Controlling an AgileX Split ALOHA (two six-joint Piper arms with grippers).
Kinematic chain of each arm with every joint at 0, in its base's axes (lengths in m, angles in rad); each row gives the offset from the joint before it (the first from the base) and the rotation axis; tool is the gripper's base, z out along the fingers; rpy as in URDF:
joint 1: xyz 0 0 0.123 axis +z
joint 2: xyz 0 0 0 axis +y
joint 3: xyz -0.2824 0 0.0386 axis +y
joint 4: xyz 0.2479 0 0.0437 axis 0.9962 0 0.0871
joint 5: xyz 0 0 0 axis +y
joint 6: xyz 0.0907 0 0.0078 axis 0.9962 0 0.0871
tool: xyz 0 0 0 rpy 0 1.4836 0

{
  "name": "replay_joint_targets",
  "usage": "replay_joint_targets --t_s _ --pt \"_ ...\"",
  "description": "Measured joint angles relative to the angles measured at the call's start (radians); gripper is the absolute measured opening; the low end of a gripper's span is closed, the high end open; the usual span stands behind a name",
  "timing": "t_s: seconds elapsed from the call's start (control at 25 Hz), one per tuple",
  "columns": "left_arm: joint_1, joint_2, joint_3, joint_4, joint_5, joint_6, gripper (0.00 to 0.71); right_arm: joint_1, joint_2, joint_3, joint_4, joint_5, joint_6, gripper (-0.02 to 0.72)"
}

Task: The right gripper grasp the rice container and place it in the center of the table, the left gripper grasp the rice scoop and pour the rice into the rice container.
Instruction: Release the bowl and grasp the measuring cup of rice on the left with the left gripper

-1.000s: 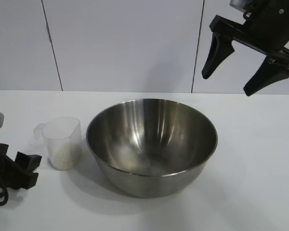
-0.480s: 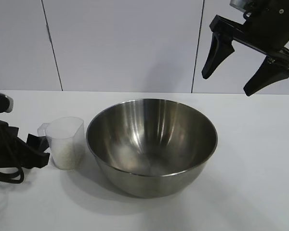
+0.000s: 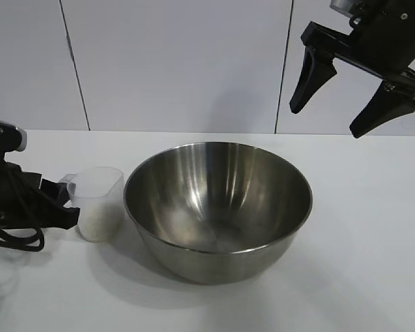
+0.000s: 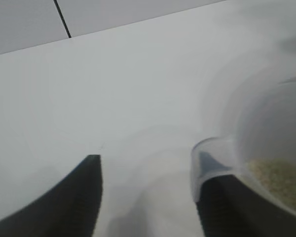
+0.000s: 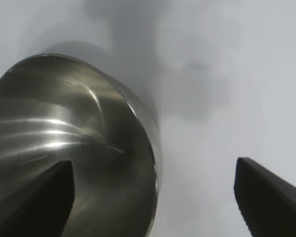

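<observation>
Two stages make up this job, and the first reads as complete: the plain flat white tabletop [image 3: 373, 263] carries the large round stainless-steel mixing bowl [image 3: 218, 200] at about its centre.

1. My right gripper [image 3: 326, 121], a black two-fingered claw on an angular mount, hangs well above the bowl's right rim. Its jaws are spread wide and empty.
2. My left gripper [image 3: 62, 200], a black claw on the arm with the white block, sits low at the side of the scoop away from the bowl. In the left wrist view its fingers [image 4: 84, 197] stand apart with a clear gap. The tab handle lies against one of them, not yet pinched.
3. The small translucent plastic measuring cup [image 3: 97, 204] stands upright just beside the bowl's left wall.
4. The white rice grains [image 3: 95, 225] fill only its bottom.

Step in hand: grasping the scoop. I judge that the next move calls for centring the tab between my left fingers, closing firmly, then lifting level, since a tilt could spill grains short of the bowl.
</observation>
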Motion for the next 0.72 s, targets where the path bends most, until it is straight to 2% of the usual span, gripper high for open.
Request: replay_joint_targets --t_s 0.16,0.36,0.72 --pt "0.0 0.0 -0.008 0.003 0.0 -0.018 0.184 0.0 0.0 0.0 0.0 0.0 0.0 0.61" --pt "0.0 0.0 -0.008 0.003 0.0 -0.02 0.034 0.0 0.0 0.0 0.0 0.0 0.0 0.61" --pt "0.0 -0.006 -0.008 0.042 0.0 -0.029 0.017 0.0 0.0 0.0 0.0 0.0 0.0 0.61"
